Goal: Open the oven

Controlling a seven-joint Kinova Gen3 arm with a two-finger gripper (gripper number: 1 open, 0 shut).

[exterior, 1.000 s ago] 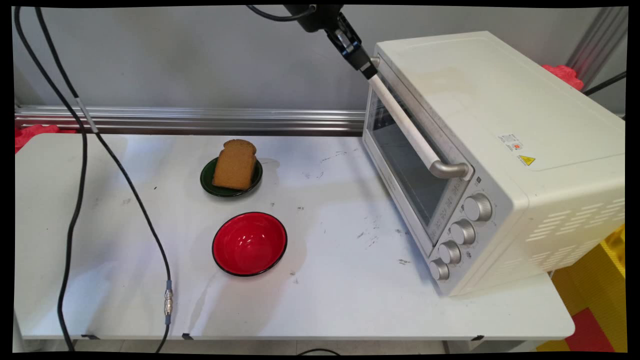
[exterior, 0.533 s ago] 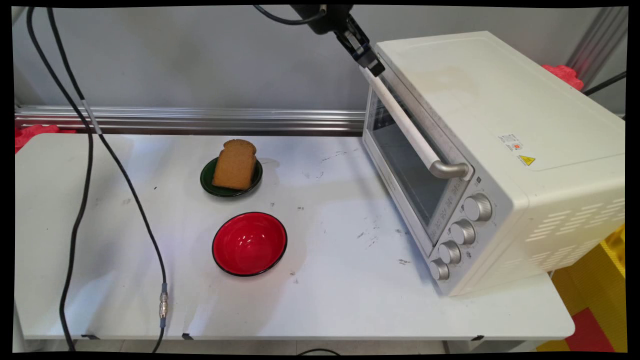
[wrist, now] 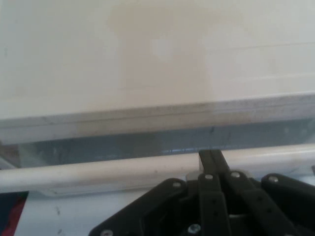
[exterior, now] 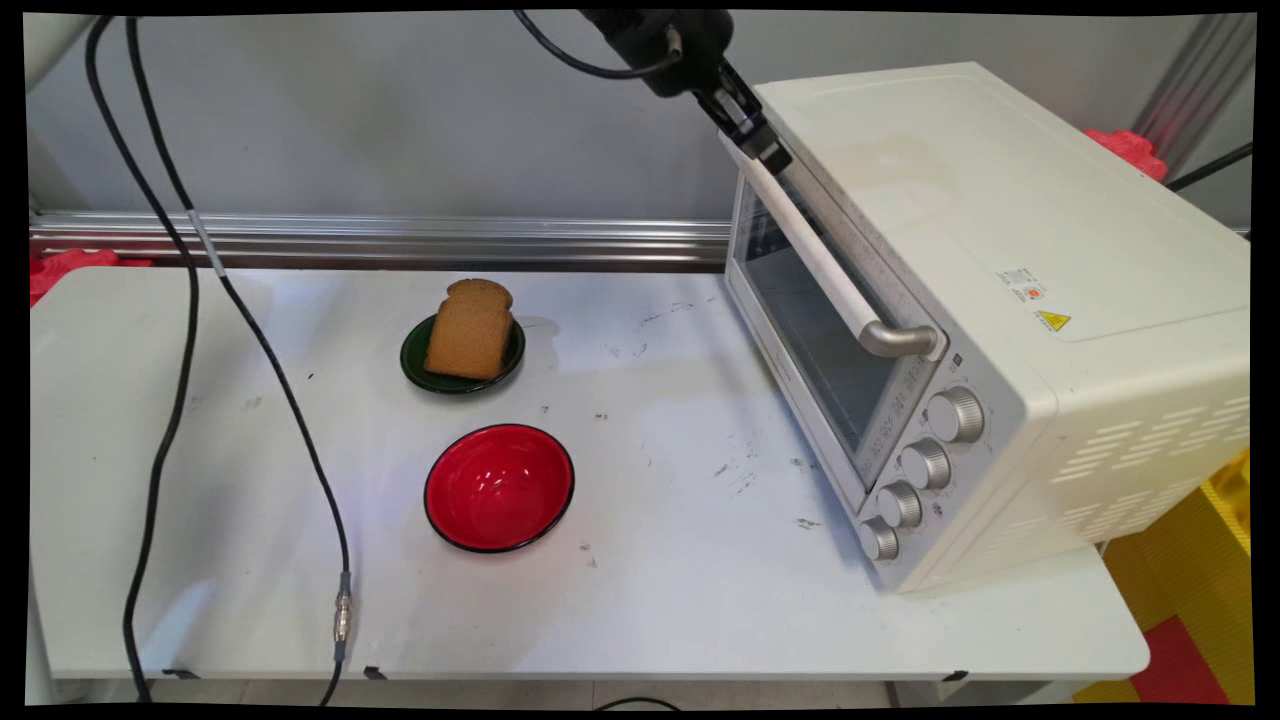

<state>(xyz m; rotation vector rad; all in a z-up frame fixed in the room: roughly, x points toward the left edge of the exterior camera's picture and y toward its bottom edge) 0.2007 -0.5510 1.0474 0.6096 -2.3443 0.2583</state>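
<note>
In the main view, the black gripper (exterior: 765,150) is seen at the top of the scene, reaching down from the upper left to the far end of the white handle bar (exterior: 825,262) on the door of the cream toaster oven (exterior: 1000,300). The gripper's tip is placed right at the bar's far end, against the oven's upper front edge. The oven is set on the right side of the white table (exterior: 650,600), with its glass door closed and four silver knobs (exterior: 915,475) arranged at its near front corner. A slice of brown bread (exterior: 470,328) is leaned on a small dark green plate (exterior: 412,358) toward the far middle of the table, and a red bowl (exterior: 499,487) is placed nearer, just in front of the plate and apart from it. Black cables (exterior: 180,330) are hung down over the table's left side. In the hand view, the oven's cream top is seen across the upper part, with the white handle bar (wrist: 98,171) running across below it. The jaws are pressed together, their tips (wrist: 211,158) laid over the bar with no gap visible between them.
</note>
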